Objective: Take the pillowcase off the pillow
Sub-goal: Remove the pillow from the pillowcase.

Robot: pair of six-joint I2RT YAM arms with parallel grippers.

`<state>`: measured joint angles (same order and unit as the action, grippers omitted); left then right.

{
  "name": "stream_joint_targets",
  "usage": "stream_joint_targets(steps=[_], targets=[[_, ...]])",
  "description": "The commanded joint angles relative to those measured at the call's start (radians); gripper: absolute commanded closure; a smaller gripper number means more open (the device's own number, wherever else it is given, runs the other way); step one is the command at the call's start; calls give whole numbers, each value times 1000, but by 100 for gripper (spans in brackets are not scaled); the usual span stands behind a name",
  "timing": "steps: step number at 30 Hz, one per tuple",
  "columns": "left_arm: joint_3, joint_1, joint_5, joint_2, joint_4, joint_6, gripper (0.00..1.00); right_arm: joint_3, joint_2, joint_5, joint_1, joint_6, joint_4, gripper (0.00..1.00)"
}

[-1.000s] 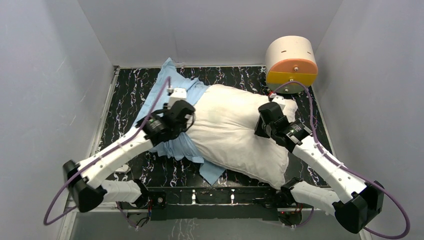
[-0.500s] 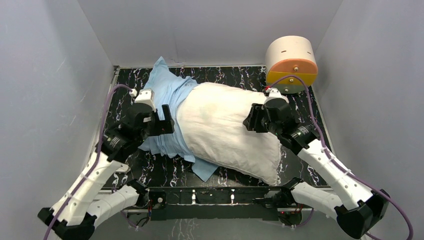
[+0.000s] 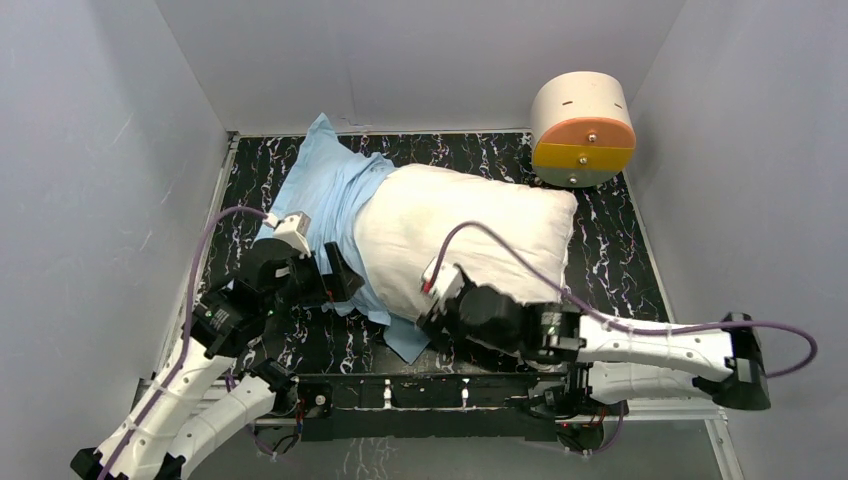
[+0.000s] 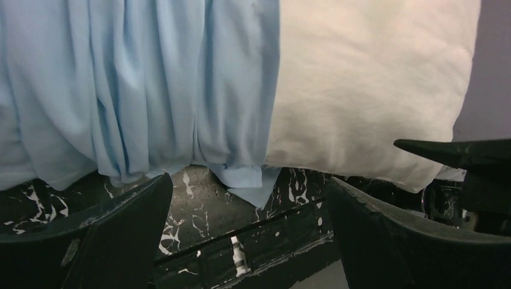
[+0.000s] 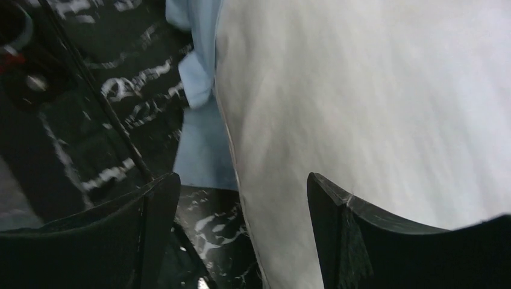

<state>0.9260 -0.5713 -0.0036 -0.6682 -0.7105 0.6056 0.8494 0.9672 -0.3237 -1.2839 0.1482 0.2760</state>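
Spread-jawed and empty, left gripper (image 4: 246, 180) and right gripper (image 5: 242, 178) sit at near edge of plump white pillow (image 3: 470, 225), left end covered by light-blue fabric pillowcase (image 3: 335, 190).

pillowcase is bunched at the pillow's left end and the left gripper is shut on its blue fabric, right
No: the left wrist view shows the left gripper open, gripping nothing. The pillowcase does lie bunched at the left end of the pillow.

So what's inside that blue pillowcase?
One end of the white pillow seems tucked into the pillowcase; the rest lies bare. How far it reaches inside, the fabric hides.
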Motion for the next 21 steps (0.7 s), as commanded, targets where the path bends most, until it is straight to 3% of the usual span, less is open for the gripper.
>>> stream_joint_targets(steps=[1, 6, 10, 12, 14, 18, 21], targets=[[-83, 2, 93, 39, 14, 76, 2, -111, 83, -563, -187, -227, -165, 15], [-213, 2, 131, 76, 89, 132, 2, -175, 218, -772, -189, -218, -211, 18], [-295, 2, 126, 91, 152, 187, 2, -205, 306, -855, -190, -175, -316, 54], [-346, 2, 129, 113, 196, 218, 2, -198, 319, -865, -190, -135, -341, 80], [-394, 2, 132, 133, 229, 233, 2, -191, 303, -888, -189, -95, -357, 100], [-563, 2, 173, 159, 373, 243, 2, -118, 243, -879, -189, 51, -279, 100], [-707, 2, 282, 204, 637, 357, 2, -112, 172, -747, -188, 58, -315, 100]])
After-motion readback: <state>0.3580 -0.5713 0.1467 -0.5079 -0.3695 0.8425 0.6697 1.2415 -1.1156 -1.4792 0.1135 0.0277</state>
